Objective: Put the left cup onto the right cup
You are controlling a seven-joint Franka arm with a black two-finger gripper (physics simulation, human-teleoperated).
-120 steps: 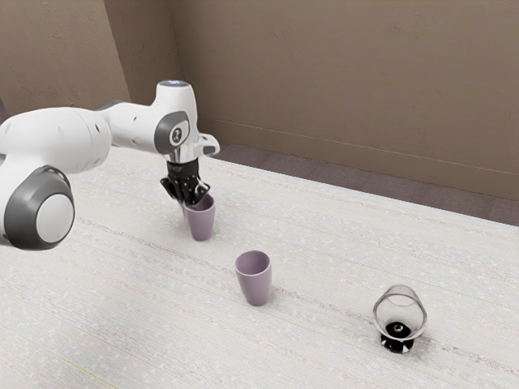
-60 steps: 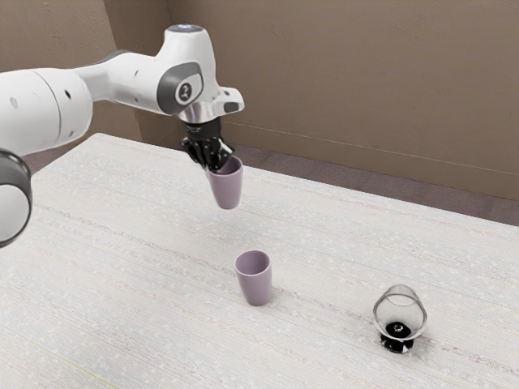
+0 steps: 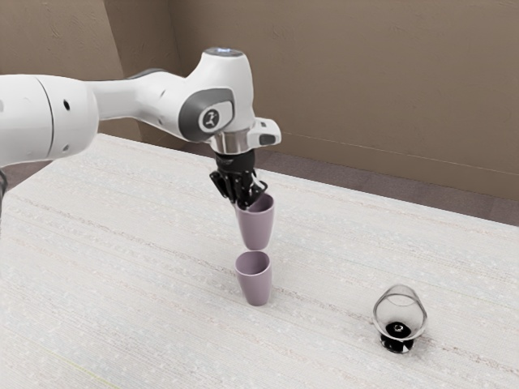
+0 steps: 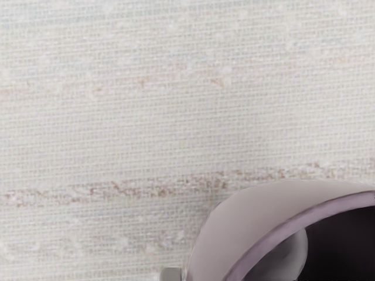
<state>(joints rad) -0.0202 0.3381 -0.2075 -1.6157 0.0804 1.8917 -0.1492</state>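
Carry step, nearly at the drop. Your hand (image 3: 242,193) pinches the held cup (image 3: 256,223) by its rim, one finger inside and one outside as far as I can judge. The held cup hangs in the air, mouth up and slightly tilted, its base just above the mouth of the standing cup (image 3: 253,277), a bit off toward the exterior view's right. They look apart, not touching. In the wrist view the held cup's rim (image 4: 275,234) sits blurred right under the hand.

Next move, my read: centre the base over the standing cup's opening, straighten the tilt, lower gently, then let go. Risk: an off-centre descent catches the rim and tips the standing cup.

The surface (image 3: 122,267) is pale, woven-looking, with faint brownish streaks, also seen in the wrist view (image 4: 176,88). A clear glass (image 3: 399,318), tilted on a dark base, sits well apart toward the exterior view's right. Plain tan wall (image 3: 365,73) behind, with a darker floor strip (image 3: 389,182) at its foot.
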